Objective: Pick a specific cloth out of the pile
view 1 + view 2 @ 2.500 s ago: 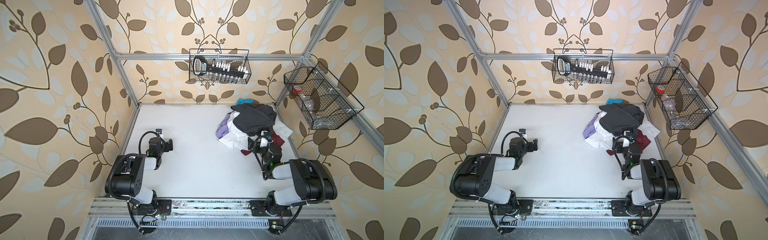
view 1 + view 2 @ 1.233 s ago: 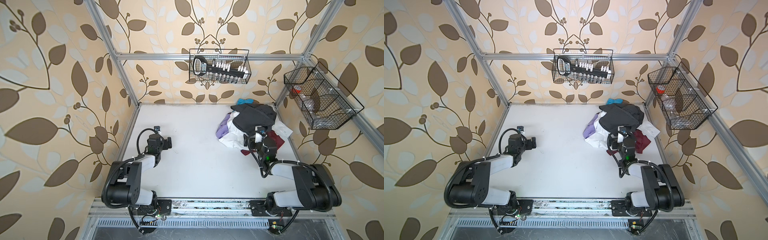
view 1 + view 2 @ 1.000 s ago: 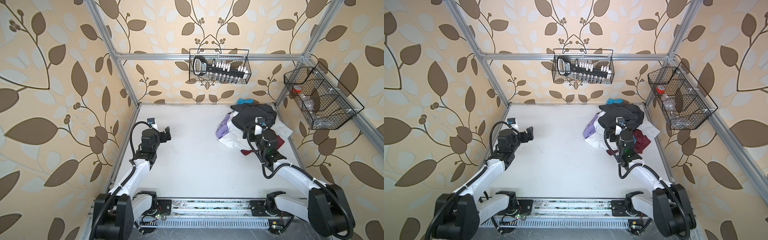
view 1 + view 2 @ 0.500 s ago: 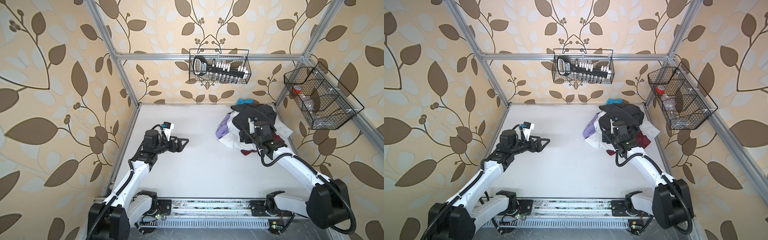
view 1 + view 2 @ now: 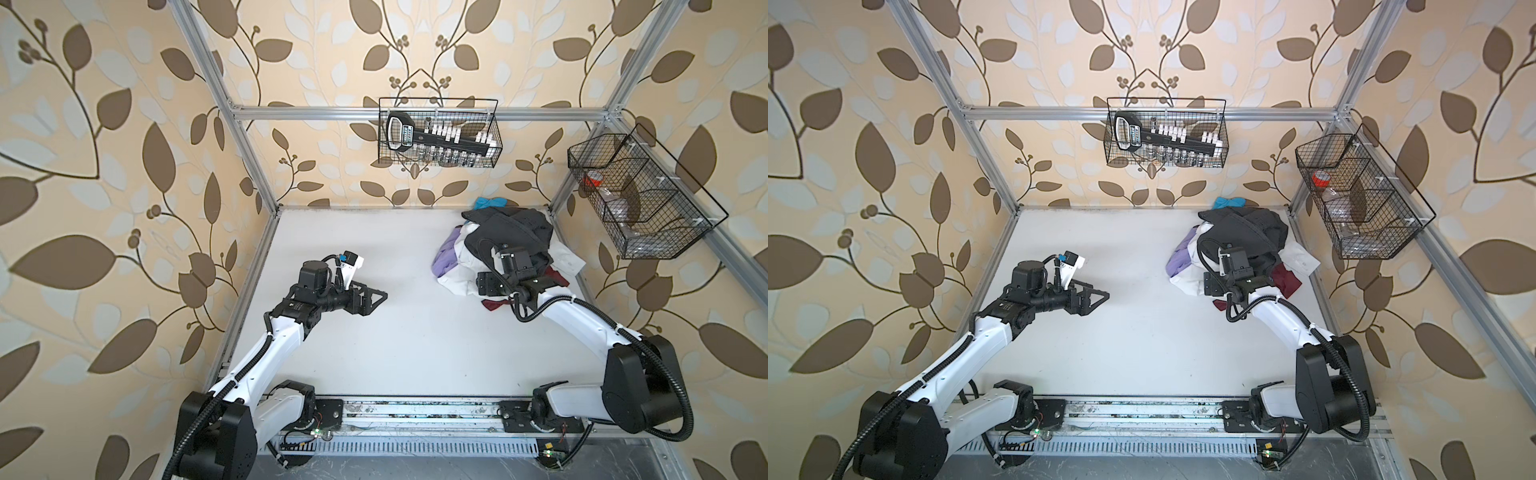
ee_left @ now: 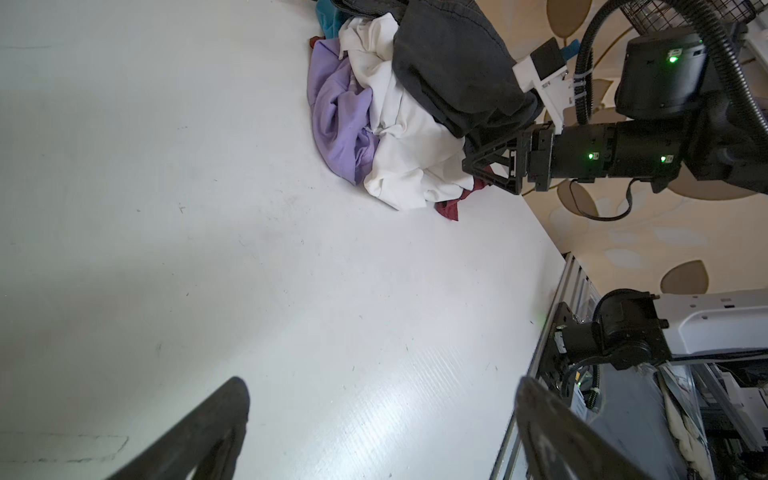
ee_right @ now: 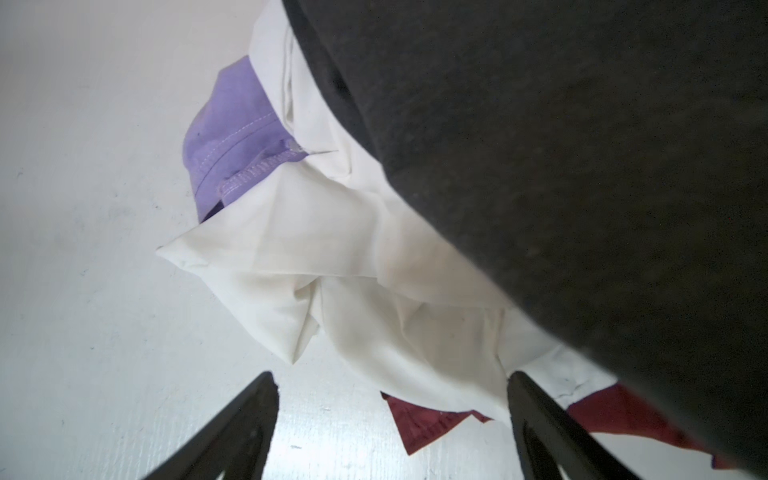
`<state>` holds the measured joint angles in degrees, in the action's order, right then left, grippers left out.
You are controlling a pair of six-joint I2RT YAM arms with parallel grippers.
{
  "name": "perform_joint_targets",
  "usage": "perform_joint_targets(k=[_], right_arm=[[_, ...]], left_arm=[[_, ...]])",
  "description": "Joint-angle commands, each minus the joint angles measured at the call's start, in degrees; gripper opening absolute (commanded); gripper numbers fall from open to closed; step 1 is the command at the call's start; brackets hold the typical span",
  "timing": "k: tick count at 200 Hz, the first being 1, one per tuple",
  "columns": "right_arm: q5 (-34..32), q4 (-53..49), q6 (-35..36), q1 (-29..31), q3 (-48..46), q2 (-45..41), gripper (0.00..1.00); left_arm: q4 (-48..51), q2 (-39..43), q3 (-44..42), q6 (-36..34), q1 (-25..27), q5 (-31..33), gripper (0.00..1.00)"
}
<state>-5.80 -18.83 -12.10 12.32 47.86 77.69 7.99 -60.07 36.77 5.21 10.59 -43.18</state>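
Left gripper (image 5: pixel 376 296) hovers over bare counter (image 5: pixel 415 332), jaws spread, nothing between them. I see the pile (image 5: pixel 1246 232) in the far right corner, with the lilac shirt (image 5: pixel 445 259) on its left edge. The cloth (image 5: pixel 457 278) lies bunched under the dark grey garment (image 5: pixel 498 228). It runs crosswise through the pile, and one white flap pokes out on the right. Collar direction: I cannot tell. Right gripper (image 7: pixel 390 382) sits at the cloth's near hem, jaws spread wide, not closed on it.
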Motion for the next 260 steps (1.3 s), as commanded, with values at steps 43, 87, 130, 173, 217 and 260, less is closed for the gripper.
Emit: perform_joint_targets(k=[43,87,130,173,217,260], right_arm=[[4.0,4.9,-3.9,-4.8,-0.9,4.9,0.72],[4.2,7.8,-4.7,-5.4,0.0,7.9,0.72],[6.7,10.0,-5.6,-5.5,0.0,10.4,0.48],[6.9,10.5,-5.6,-5.7,0.0,12.3,0.38],[5.0,10.8,-5.8,-5.7,-0.3,9.1,0.0],[1.4,8.6,-5.4,-5.6,0.7,1.2,0.0]], left_arm=[[0.1,2.1,2.1,-1.9,1.2,-1.1,0.99],[0.3,2.2,2.2,-2.3,1.3,-1.0,0.99],[0.2,2.2,2.0,-2.8,1.3,0.3,0.99],[0.2,2.3,2.1,-2.9,1.3,0.3,0.99],[0.2,2.5,1.9,-2.7,1.3,0.4,0.99],[-0.2,3.3,1.7,-2.7,1.4,0.3,0.99]])
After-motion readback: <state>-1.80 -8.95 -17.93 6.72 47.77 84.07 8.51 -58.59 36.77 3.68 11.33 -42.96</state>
